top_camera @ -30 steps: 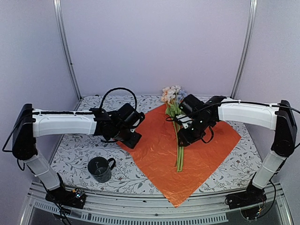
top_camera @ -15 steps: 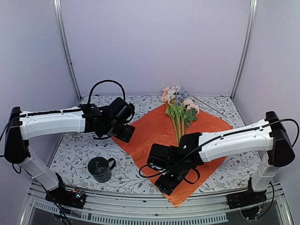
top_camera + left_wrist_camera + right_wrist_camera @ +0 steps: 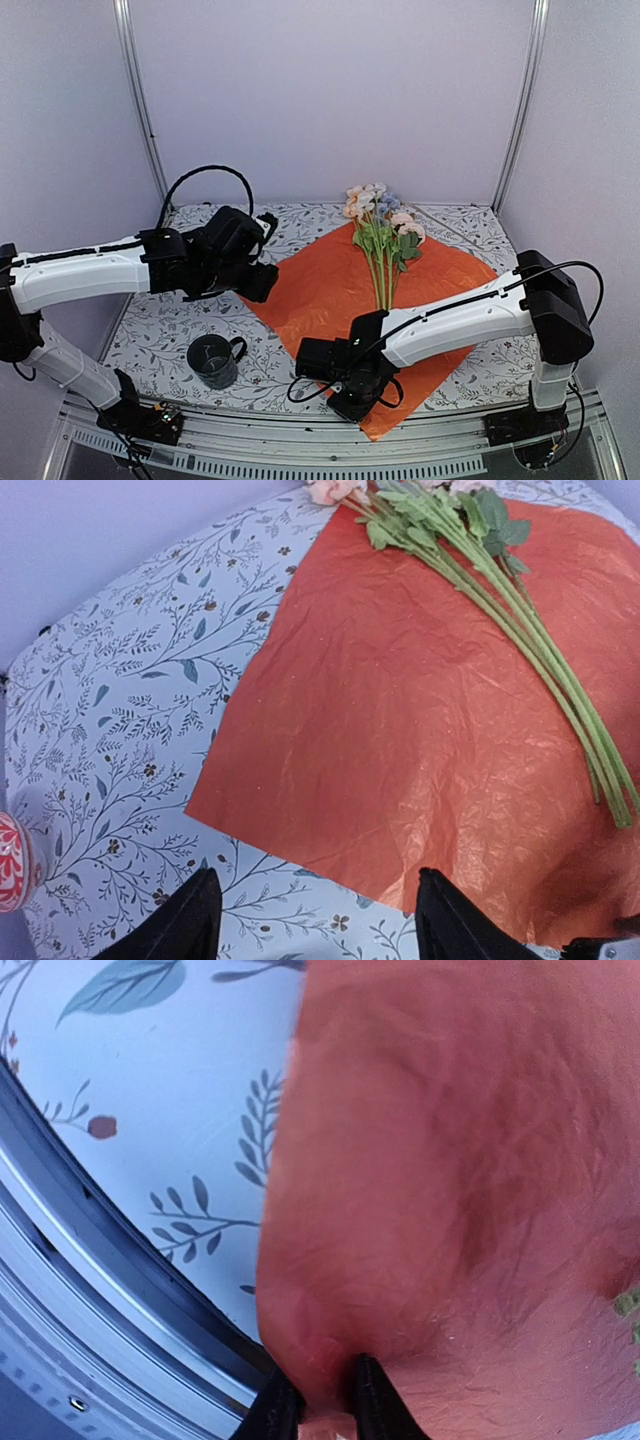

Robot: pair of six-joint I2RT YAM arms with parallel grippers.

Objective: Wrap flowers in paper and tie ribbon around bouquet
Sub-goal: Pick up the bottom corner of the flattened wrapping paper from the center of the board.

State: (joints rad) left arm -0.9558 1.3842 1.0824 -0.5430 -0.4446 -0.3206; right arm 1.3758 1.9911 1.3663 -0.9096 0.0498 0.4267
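The paper (image 3: 330, 290) lies orange-red side up as a diamond on the table. The flowers (image 3: 378, 235) rest on it, heads at the far corner, stems (image 3: 540, 660) pointing toward me. My right gripper (image 3: 350, 400) is low at the paper's front corner. In the right wrist view the right gripper (image 3: 325, 1410) is closing on a fold of paper (image 3: 440, 1160) that bulges up. My left gripper (image 3: 262, 287) hovers by the paper's left corner. The left gripper (image 3: 320, 925) is open and holds nothing, the paper's edge (image 3: 300, 830) just ahead. No ribbon is in view.
A dark mug (image 3: 212, 360) stands front left on the leafy tablecloth (image 3: 160, 330). The table's metal front rail (image 3: 100, 1290) runs right beside the right gripper. A red-and-white object (image 3: 8, 860) peeks in at the left wrist view's edge. Walls and frame posts (image 3: 140, 100) enclose the table.
My right arm swung from the flower stems down to the paper's front corner and began to close on it. My left arm rose a little.
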